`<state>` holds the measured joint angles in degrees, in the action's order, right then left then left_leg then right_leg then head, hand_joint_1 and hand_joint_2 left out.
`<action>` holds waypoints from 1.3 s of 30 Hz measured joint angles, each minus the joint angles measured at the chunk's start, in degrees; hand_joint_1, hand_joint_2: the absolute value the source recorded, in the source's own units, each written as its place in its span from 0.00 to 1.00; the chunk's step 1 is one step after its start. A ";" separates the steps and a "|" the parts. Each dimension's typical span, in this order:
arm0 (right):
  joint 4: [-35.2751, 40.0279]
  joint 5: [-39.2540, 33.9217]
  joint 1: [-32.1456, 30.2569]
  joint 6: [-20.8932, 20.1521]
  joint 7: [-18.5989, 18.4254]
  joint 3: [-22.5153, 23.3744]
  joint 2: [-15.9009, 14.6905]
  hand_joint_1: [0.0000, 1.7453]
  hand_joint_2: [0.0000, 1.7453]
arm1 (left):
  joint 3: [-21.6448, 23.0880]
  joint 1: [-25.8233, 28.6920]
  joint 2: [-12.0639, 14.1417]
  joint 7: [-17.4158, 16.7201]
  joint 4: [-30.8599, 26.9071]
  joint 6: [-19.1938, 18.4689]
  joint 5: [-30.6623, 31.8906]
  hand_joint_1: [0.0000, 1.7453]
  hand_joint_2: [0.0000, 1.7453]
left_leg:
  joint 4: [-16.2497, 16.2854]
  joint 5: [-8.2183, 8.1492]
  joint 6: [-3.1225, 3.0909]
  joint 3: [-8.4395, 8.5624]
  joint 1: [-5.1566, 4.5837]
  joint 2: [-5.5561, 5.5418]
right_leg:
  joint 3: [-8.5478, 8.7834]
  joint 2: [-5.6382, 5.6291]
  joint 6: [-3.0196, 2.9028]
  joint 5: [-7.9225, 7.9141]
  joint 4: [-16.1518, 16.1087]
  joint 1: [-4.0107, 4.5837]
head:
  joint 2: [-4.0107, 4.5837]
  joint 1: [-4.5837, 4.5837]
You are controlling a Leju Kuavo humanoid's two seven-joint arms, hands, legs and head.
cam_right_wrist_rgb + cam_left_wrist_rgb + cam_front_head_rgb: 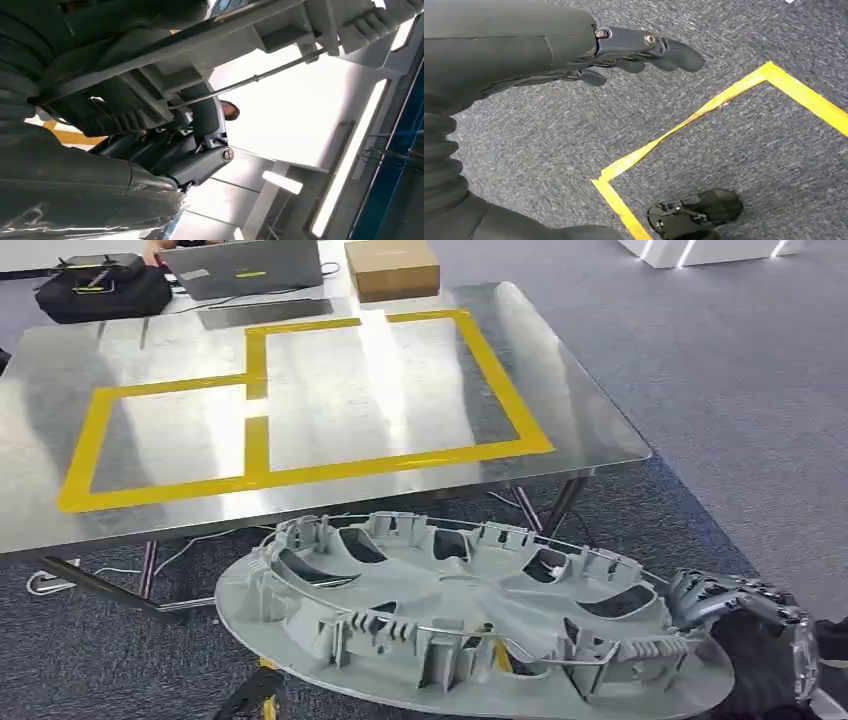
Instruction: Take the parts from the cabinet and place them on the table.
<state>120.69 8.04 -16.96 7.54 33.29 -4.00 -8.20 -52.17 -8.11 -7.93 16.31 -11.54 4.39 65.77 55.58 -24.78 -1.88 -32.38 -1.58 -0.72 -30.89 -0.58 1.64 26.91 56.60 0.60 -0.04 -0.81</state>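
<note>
Grey wheel cover [450, 610] gripped at its edge by right hand [745, 615], before table [600, 430].

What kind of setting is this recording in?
Probably a robotics lab or test floor: a metal table marked with yellow tape boxes, grey carpet taped on the floor, and a laptop at the table's far edge.

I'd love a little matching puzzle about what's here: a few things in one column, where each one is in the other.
1. hubcap
2. cardboard box
3. laptop
4. left hand

a. above the carpet
b. far edge of the table, right of the laptop
c. held by the right hand
d. far edge, left of the box

Pairs: 1-c, 2-b, 3-d, 4-a
</note>
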 joint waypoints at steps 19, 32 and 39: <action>-0.02 1.14 -0.14 -0.04 -0.20 0.00 0.00 1.00 1.00 | 0.00 0.33 0.07 0.61 0.00 0.00 -0.37 0.00 1.00 | -0.05 -0.28 -0.83 -0.01 -0.51 -0.03 | 0.25 0.06 0.80 -0.06 -0.48 -0.54 | 0.00 0.02; -0.50 1.27 0.53 0.18 -0.41 -0.07 0.00 1.00 1.00 | 0.04 -0.49 0.17 0.07 -0.02 -0.59 -0.22 0.00 1.00 | 0.36 -2.18 0.98 2.24 0.90 -1.37 | -2.16 -0.91 1.98 -1.53 1.29 -1.54 | 0.00 -0.61; -0.52 1.53 0.66 0.24 -0.50 -0.09 0.00 1.00 1.00 | 0.22 -0.80 0.37 -0.02 -0.02 -0.63 -0.13 0.00 1.00 | 13.99 -9.28 2.80 -4.79 1.26 -0.05 | -2.22 0.38 -0.27 -0.85 1.45 -1.63 | 0.00 0.00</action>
<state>120.17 9.57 -16.30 7.78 32.79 -4.09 -8.20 -51.95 -8.92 -7.56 16.28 -11.56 3.76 65.64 69.57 -34.06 0.92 -37.17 -0.31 -0.77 -33.12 -0.19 1.37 26.06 58.04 -1.03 -0.04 -0.81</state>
